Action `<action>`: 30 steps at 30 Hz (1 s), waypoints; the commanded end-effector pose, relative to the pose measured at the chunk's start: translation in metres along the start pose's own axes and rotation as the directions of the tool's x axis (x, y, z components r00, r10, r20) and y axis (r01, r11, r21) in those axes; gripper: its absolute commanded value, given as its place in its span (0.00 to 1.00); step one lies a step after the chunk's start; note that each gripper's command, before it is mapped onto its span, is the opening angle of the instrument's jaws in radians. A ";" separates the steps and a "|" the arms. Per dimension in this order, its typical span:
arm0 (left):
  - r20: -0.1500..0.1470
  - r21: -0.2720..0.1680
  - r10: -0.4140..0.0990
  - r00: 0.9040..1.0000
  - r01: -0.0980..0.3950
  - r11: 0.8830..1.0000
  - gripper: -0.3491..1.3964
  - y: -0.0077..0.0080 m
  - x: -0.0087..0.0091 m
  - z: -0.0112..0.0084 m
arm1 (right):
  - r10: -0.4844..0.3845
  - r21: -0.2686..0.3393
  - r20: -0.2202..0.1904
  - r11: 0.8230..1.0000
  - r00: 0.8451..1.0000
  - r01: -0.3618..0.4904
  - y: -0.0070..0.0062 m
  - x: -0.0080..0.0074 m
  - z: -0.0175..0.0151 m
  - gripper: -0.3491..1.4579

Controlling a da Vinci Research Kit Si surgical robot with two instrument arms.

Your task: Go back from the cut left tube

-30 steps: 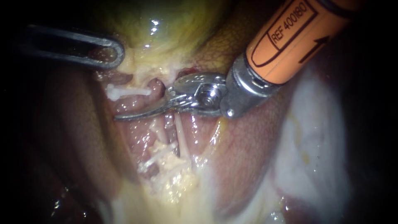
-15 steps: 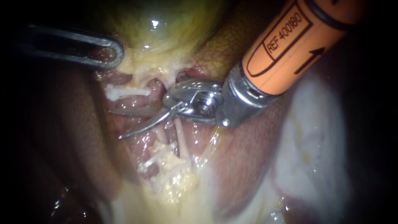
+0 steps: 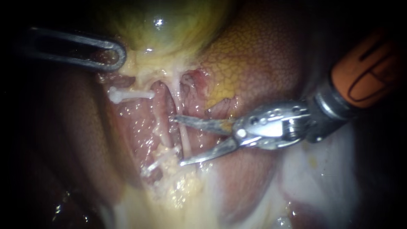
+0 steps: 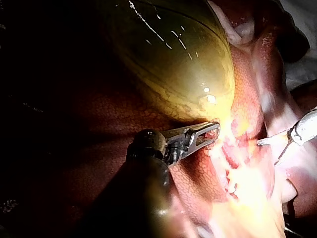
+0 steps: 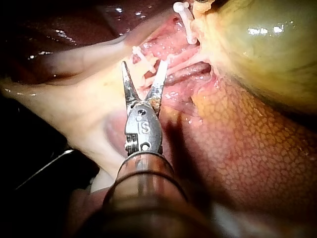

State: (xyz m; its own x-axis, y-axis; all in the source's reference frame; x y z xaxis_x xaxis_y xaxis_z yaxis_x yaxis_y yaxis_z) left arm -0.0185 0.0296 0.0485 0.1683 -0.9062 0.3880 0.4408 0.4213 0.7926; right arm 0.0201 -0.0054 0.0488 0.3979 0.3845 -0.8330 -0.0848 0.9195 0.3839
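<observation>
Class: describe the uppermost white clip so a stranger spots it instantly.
Start at the glossy yellow-green gallbladder. Just below it, beside the left instrument's dark looped tip, a small white plastic clip lies crosswise. Unlike the lower white clips, it sits alone, clear of the right instrument's open blades.

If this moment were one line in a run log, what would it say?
left instrument: jaws shut on gallbladder | right instrument: jaws open, holding nothing | clip: apart from both instruments
</observation>
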 end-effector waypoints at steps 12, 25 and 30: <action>0.000 0.000 0.001 1.000 -0.001 1.000 0.00 0.0002 0.0001 0.0001 | -0.048 -0.041 0.257 0.997 0.965 0.061 0.0007 0.0001 -0.0062 0.99; 0.007 -0.009 0.005 1.000 -0.005 1.000 0.00 0.0007 0.0005 0.0023 | -0.038 -0.050 0.291 0.997 0.956 0.055 0.0005 0.0003 -0.0060 0.99; 0.012 -0.013 0.012 1.000 -0.012 1.000 0.00 0.0016 0.0016 0.0045 | -0.039 -0.047 0.296 0.997 0.954 0.055 0.0004 0.0003 -0.0061 1.00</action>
State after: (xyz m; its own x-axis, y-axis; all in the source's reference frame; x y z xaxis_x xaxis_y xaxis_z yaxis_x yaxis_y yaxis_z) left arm -0.0217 0.0290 0.0529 0.1628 -0.9003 0.4036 0.4483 0.4319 0.7826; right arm 0.0146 -0.0044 0.0463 0.6536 0.3073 -0.6916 -0.1065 0.9421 0.3180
